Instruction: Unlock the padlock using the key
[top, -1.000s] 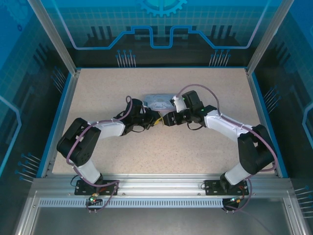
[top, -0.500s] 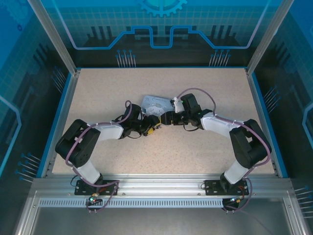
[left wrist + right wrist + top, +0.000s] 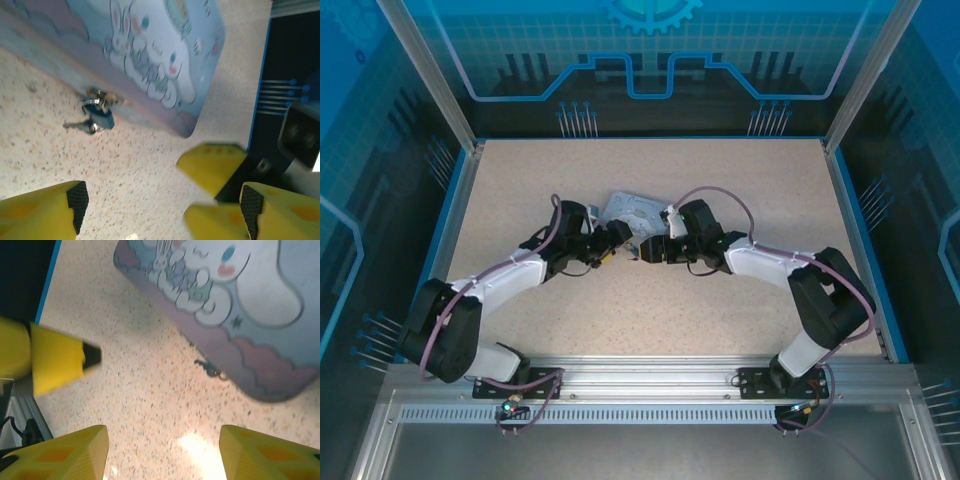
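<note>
The speckled table [image 3: 520, 180] carries a pale blue tin [image 3: 632, 210], set between the 2 arms. The left gripper [image 3: 162, 207] and right gripper [image 3: 162, 445] hover low over it, jaws wide and empty, probably so 1 steadies while 1 turns. The padlock [image 3: 101, 117] rests against the tin's side wall, with the key [image 3: 75, 125] just beside it.

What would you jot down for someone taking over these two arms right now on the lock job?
The left gripper is open and empty, low over the table, with the padlock ahead of it.
The right gripper is open and empty too, facing the left one.
The padlock sits against the tin's side wall; the key lies touching it, inserted or not I cannot tell.
Done: the left gripper closed at the lock and has just let go. Left: hold the padlock, turn the key, free the shackle.
</note>
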Controlling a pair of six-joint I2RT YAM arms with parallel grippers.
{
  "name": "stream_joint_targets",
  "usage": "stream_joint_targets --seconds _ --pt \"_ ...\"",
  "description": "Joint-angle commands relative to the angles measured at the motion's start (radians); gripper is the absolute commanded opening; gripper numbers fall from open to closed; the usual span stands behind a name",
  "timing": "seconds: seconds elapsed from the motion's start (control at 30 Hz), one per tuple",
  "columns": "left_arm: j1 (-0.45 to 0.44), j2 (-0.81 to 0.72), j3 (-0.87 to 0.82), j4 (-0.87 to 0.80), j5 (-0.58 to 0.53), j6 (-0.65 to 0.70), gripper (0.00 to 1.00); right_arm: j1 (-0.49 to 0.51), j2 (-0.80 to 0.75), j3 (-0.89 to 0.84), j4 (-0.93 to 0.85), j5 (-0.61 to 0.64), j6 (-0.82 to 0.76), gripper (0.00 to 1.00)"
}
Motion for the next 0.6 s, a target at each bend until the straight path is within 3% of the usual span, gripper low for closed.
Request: stream_joint_targets --seconds 0.0,0.27,0.57 --pt "0.057 -0.003 0.056 -0.071 -0.016 0.071 0.85 0.034 -0.049 -0.036 -0.030 0.053 0.018 0.61" --pt "0.161 0.096 0.210 -0.125 -0.015 0.162 0.98 0.052 0.098 0.016 0.047 0.076 0.082 0.62" --pt "0.193 0.174 0.288 -0.176 -0.028 0.222 0.99 0.016 0.220 0.155 0.009 0.103 0.083 0.61"
